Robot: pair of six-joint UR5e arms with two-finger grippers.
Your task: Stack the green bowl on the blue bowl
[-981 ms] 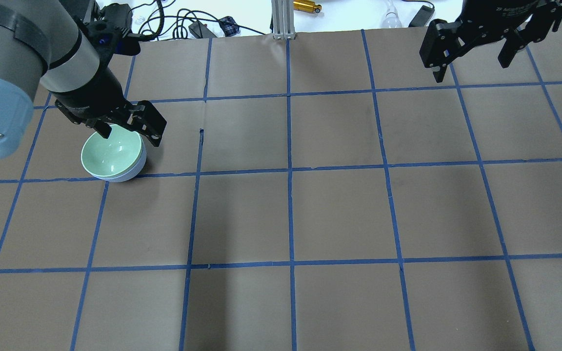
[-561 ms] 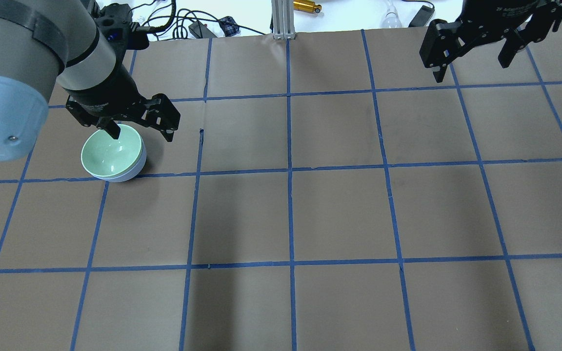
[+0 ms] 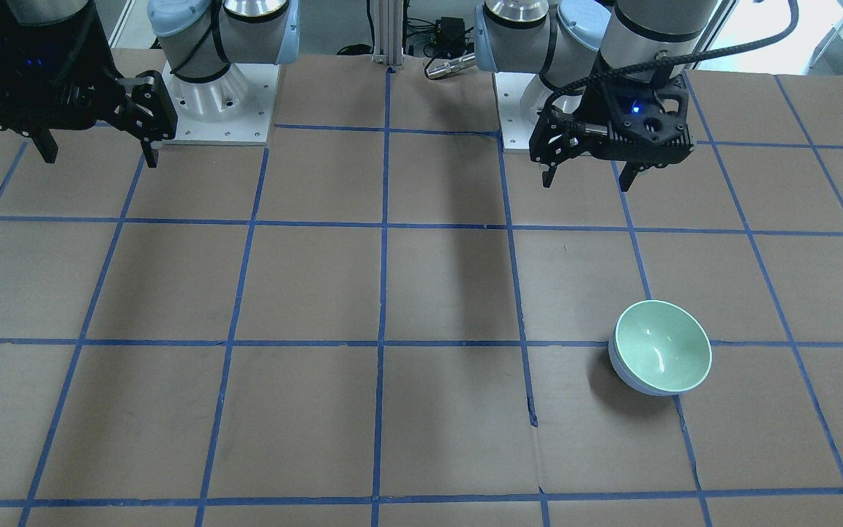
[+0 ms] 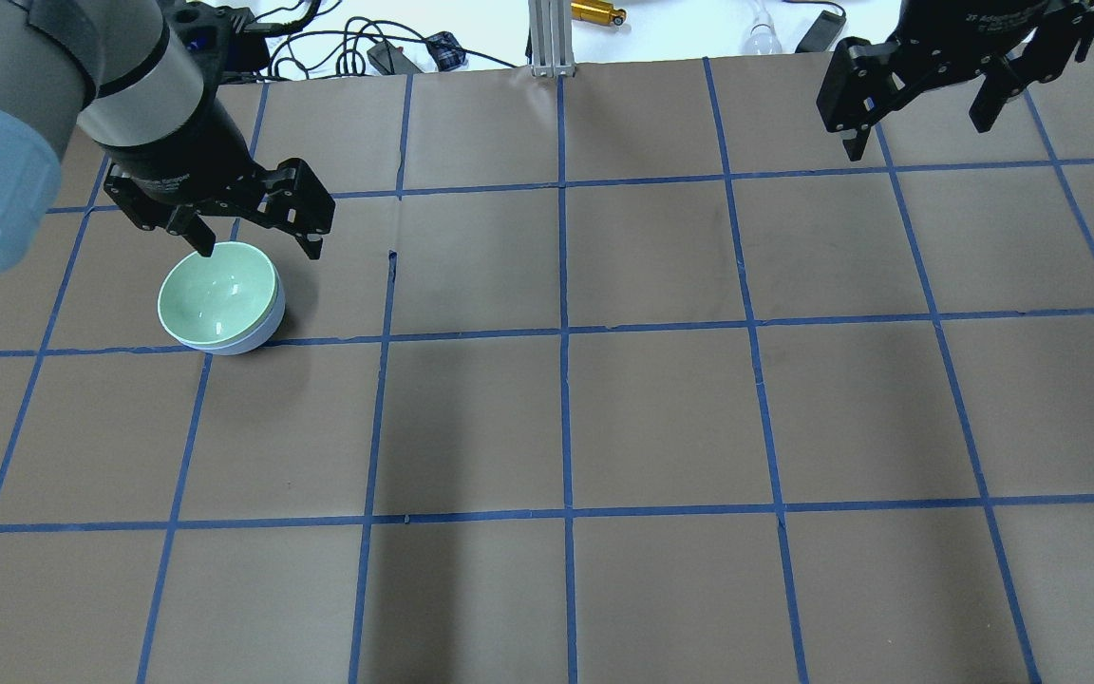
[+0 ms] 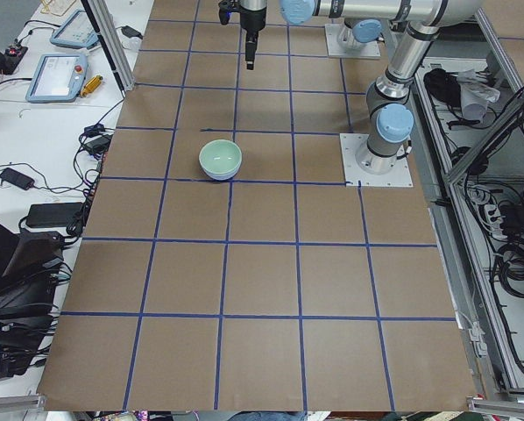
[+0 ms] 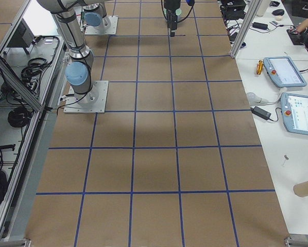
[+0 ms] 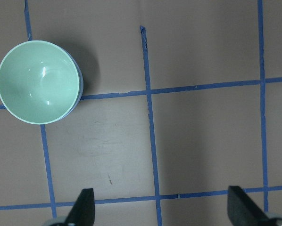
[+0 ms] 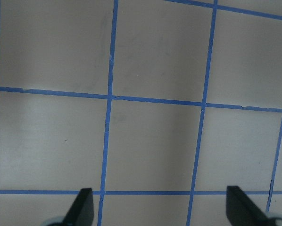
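The green bowl [image 4: 217,302] sits nested inside the blue bowl [image 4: 250,341] on the table's left side. Only the blue bowl's outer wall shows under it. The stack also shows in the front-facing view, green bowl [image 3: 661,347] in blue bowl [image 3: 625,378], and in the left wrist view [image 7: 37,82]. My left gripper [image 4: 260,249] is open and empty, raised above the table just behind the stack and touching nothing. My right gripper [image 4: 917,133] is open and empty, high over the far right corner.
The table is brown paper with a blue tape grid. An aluminium post [image 4: 547,38] stands at the far edge, with cables and small tools behind it. The arm bases [image 3: 216,110] are bolted at the robot's side of the table.
My left gripper has risen slightly, already high above the table, staying open. The stacked bowls have not moved. The right arm has not moved.
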